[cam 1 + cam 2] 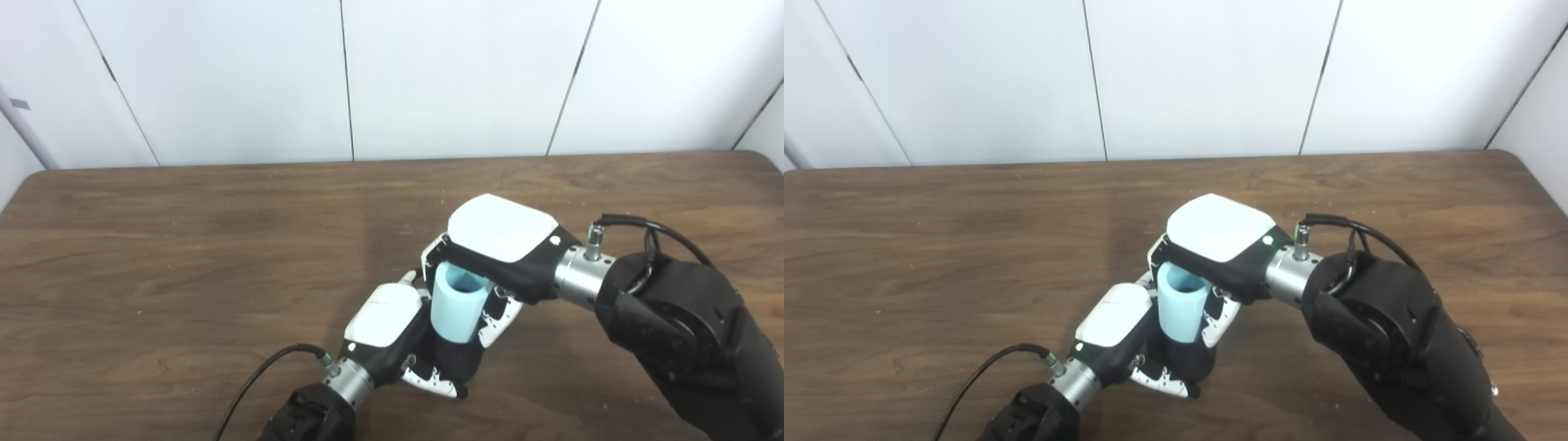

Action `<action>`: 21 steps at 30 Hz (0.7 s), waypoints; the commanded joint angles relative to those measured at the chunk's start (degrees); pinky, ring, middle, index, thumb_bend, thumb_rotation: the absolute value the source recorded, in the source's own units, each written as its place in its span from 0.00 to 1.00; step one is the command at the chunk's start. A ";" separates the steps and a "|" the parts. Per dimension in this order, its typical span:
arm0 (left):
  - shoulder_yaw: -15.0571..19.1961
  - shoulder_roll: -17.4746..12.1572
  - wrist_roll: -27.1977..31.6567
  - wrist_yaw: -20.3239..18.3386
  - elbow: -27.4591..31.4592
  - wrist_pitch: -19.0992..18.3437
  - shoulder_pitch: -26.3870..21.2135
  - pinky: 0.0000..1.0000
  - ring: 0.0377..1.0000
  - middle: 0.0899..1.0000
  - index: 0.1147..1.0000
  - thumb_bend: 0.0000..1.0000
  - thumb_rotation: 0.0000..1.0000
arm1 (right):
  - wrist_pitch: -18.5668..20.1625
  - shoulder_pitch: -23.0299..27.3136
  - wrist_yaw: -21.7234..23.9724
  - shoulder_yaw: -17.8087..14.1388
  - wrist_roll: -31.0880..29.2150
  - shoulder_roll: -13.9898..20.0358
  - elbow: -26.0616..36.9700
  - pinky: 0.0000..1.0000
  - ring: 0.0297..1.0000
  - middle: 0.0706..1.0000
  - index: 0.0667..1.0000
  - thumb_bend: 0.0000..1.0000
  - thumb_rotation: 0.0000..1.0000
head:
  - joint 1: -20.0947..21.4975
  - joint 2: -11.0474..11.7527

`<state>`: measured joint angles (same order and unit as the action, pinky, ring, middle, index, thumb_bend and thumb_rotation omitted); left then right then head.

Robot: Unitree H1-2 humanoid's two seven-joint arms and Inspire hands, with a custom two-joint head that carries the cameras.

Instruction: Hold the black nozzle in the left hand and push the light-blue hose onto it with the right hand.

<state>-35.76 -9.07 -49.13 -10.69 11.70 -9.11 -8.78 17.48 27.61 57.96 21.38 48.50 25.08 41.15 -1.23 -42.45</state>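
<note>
Nearest you, your left hand (392, 331) sits low over the table (153, 257), its fingers wrapped round the black nozzle (456, 361), which shows as a dark stub between those fingers and the hose above. Your right hand (496, 251) comes in from the side, fingers curled round the upper part of the light-blue hose (456, 306); the hose stands nearly upright, tilted a little, open end up, its lower end meeting the nozzle just above your left fingers. How far the hose has gone onto the nozzle you cannot tell, since the joint is hidden by both sets of fingers.

The likely trouble is that slight lean: if you press down while the hose is off the nozzle's axis, its rim may catch on the edge and buckle instead of sliding on. A soft hose squeezed hard by your right fingers could also flatten and refuse the nozzle. And if your left grasp is loose, the nozzle may twist or slip downward under the push.
</note>
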 commanded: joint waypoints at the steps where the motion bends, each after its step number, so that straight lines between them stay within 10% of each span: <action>1: -2.32 -0.90 -2.02 -4.61 -3.13 -0.77 2.19 1.00 0.68 0.43 0.43 0.52 0.00 | -0.27 -1.70 0.70 -0.33 0.41 0.55 0.41 0.32 0.43 0.51 0.48 0.50 0.00 | -0.04 -0.03; 6: -2.51 -0.89 -2.35 -4.68 -3.23 -0.87 2.09 1.00 0.68 0.43 0.43 0.52 0.00 | -0.15 -2.19 1.08 -1.11 -0.16 0.58 1.83 0.58 0.72 0.77 0.78 0.79 0.11 | 0.06 -0.01; 12: -2.68 -0.76 -2.48 -4.52 -3.40 -0.84 2.07 1.00 0.68 0.43 0.43 0.52 0.00 | -0.97 -0.23 1.86 -1.69 0.83 0.71 3.09 0.98 0.98 0.94 0.89 0.97 0.34 | 0.10 0.09; 21: -2.70 -0.73 -2.42 -4.23 -4.03 -0.70 1.98 1.00 0.68 0.43 0.43 0.52 0.00 | -4.07 0.84 0.29 -3.95 0.17 0.23 4.57 1.00 1.00 0.99 0.92 1.00 0.38 | 0.19 0.27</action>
<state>-36.24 -8.89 -49.44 -10.71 11.62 -9.14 -8.94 14.03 26.29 58.94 18.85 49.07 25.30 44.10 -0.97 -42.10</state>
